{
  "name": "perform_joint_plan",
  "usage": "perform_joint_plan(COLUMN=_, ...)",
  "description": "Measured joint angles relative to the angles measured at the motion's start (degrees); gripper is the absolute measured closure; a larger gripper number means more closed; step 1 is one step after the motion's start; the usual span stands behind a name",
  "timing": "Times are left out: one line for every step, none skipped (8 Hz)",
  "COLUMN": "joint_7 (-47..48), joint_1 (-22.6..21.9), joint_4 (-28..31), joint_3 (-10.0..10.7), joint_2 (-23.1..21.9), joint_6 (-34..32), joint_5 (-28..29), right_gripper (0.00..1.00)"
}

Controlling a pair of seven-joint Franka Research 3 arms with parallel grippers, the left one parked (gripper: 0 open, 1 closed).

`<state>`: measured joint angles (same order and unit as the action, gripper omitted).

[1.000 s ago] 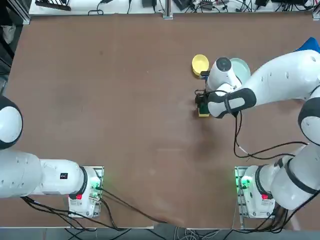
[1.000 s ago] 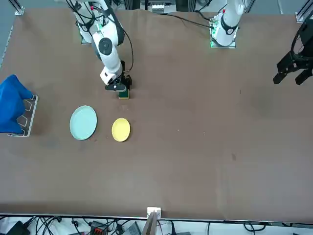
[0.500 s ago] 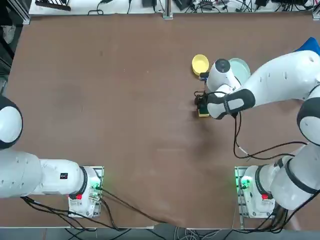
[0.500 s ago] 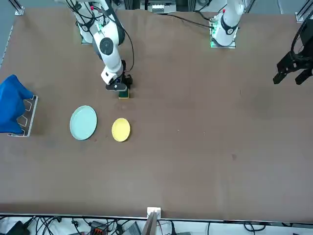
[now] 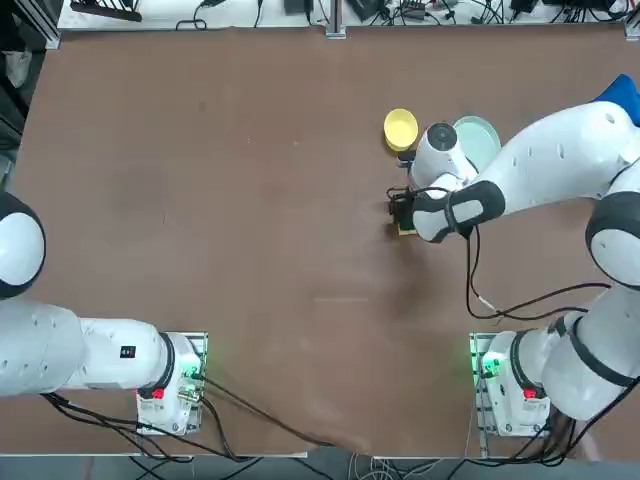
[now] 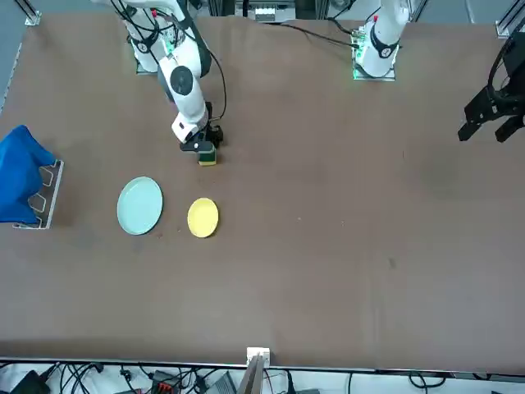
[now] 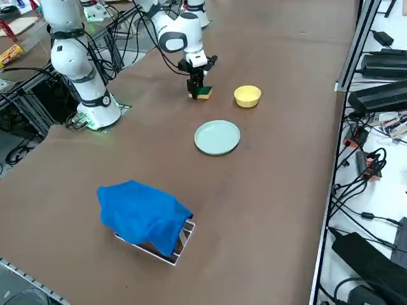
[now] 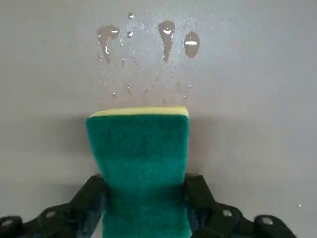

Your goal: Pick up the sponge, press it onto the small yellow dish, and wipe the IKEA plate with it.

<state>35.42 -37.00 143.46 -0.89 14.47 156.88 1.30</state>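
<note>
The brown table [image 5: 250,300] is my largest ground, with all the work in its part on my right side. A blue cloth [image 7: 146,213] drapes over a wire rack [image 7: 186,240], well apart from what I need. Next in size comes the IKEA plate [image 6: 139,205], pale mint and round; its wiping is still to be done, the last step of the job. I, the right gripper [image 8: 144,191], am low at the table, on the side of both dishes nearer my arm's base, with my two fingers pressed to the sponge's opposite sides, squeezing it between them. The small yellow dish [image 7: 247,96] sits upright beside the plate, apart from it. Nothing is pressed onto it, so that step is left too.

As I judge it, only the grasp is done; I cannot tell whether the sponge has any lift. The sponge [image 8: 143,158] has its dark green scouring face up and its yellow foam beneath, a strip of foam showing at the end beyond my fingertips. Its long axis seems to run out from between my fingers, crosswise to the line that joins them. It narrows toward my hold. Smallest of all, water drops [image 8: 167,37] lie on the table just past that foam edge.
</note>
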Motion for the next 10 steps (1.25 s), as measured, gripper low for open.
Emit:
perform_joint_plan(joint_7=0.0, joint_1=0.0, joint_4=0.0, joint_3=0.0, joint_2=0.0, joint_6=0.0, joint_5=0.0, right_gripper=0.2)
perform_joint_plan(joint_7=0.0, joint_1=0.0, joint_4=-0.1, joint_3=0.2, joint_2=0.0, joint_6=0.1, joint_5=0.0, right_gripper=0.4)
perform_joint_plan(joint_7=0.0, joint_1=0.0, joint_4=-0.3, joint_3=0.3, joint_2=-0.1, joint_6=0.1, joint_5=0.0, right_gripper=0.47)
perform_joint_plan(joint_7=0.0, joint_1=0.0, joint_4=-0.4, joint_3=0.4, joint_2=-0.3, joint_6=0.1, joint_5=0.0, right_gripper=0.49)
perform_joint_plan(joint_7=0.0, joint_1=0.0, joint_4=-0.5, joint_3=0.5, joint_2=-0.6, joint_6=-0.2, joint_5=0.0, right_gripper=0.67)
perform_joint_plan(joint_7=0.0, joint_1=0.0, joint_4=-0.6, joint_3=0.5, joint_2=-1.2, joint_6=-1.2, joint_5=0.0, right_gripper=0.74)
perform_joint_plan(joint_7=0.0, joint_1=0.0, joint_4=-1.0, joint_3=0.7, joint_2=-2.2, joint_6=-3.0, joint_5=0.0, right_gripper=0.74)
perform_joint_plan(joint_7=0.0, joint_1=0.1, joint_4=-1.3, joint_3=0.9, joint_2=-3.2, joint_6=-4.6, joint_5=0.0, right_gripper=0.74)
perform_joint_plan(joint_7=0.0, joint_1=0.1, joint_4=-1.3, joint_3=1.0, joint_2=-4.0, joint_6=-5.6, joint_5=0.0, right_gripper=0.74)
perform_joint_plan(joint_7=0.0, joint_1=0.1, joint_4=-1.3, joint_3=1.1, joint_2=-4.5, joint_6=-5.9, joint_5=0.0, right_gripper=0.74)
